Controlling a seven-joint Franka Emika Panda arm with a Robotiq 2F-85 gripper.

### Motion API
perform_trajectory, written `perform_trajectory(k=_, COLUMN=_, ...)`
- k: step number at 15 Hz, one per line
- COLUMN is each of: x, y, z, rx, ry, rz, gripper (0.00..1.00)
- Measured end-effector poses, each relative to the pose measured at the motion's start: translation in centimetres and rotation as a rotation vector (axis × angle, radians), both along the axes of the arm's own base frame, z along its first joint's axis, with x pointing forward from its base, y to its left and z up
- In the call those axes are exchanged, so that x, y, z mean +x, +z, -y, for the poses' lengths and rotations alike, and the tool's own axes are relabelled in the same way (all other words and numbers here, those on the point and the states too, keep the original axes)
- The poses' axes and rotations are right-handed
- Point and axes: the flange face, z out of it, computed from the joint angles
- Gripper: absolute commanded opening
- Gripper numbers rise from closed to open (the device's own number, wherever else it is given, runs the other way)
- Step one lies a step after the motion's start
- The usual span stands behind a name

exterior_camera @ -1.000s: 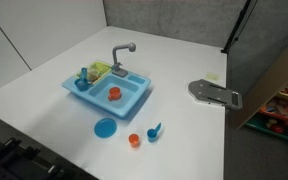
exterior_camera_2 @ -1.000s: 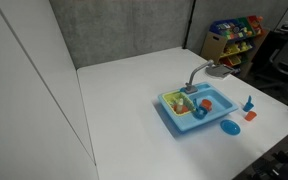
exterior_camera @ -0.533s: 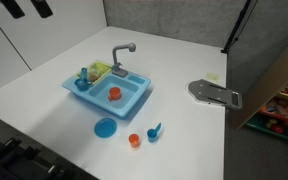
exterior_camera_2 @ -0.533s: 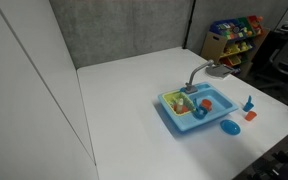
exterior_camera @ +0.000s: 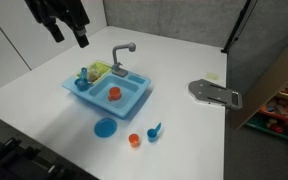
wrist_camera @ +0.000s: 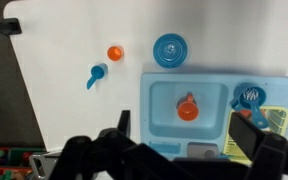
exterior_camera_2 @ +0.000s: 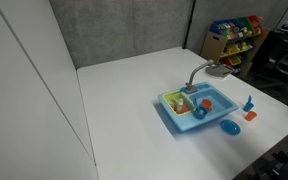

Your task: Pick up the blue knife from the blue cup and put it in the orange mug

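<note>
The blue cup [exterior_camera: 154, 133] stands on the white table in front of the blue toy sink [exterior_camera: 131, 97], with the blue knife [exterior_camera: 158, 127] sticking out of it. They also show in the wrist view, the cup [wrist_camera: 99, 71] with the knife [wrist_camera: 90, 83], and the cup shows small in an exterior view [exterior_camera_2: 249, 104]. The orange mug [exterior_camera: 114, 93] sits in the sink basin, also seen in the wrist view [wrist_camera: 188, 108] and in an exterior view [exterior_camera_2: 206, 103]. My gripper [exterior_camera: 69, 34] hangs open and empty high above the table's far left, well away from the cup; in the wrist view [wrist_camera: 187, 130] its fingers frame the sink.
A flat blue plate [exterior_camera: 105, 128] and a smaller orange cup [exterior_camera: 134, 140] lie next to the blue cup. The sink has a grey faucet [exterior_camera: 122, 55] and a rack of toy dishes [exterior_camera: 96, 71]. A grey metal bracket [exterior_camera: 216, 93] lies to the right, near a cardboard box [exterior_camera: 276, 80].
My gripper has come down into an exterior view from the top left corner. The toys have not moved.
</note>
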Motion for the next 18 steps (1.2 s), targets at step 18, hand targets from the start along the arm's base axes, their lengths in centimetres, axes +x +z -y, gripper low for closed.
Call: perform_trajectory(k=18, x=2.9, y=-12.9, z=10.5, rx=0.021, ry=-0.37, rz=-0.095, gripper=1.0)
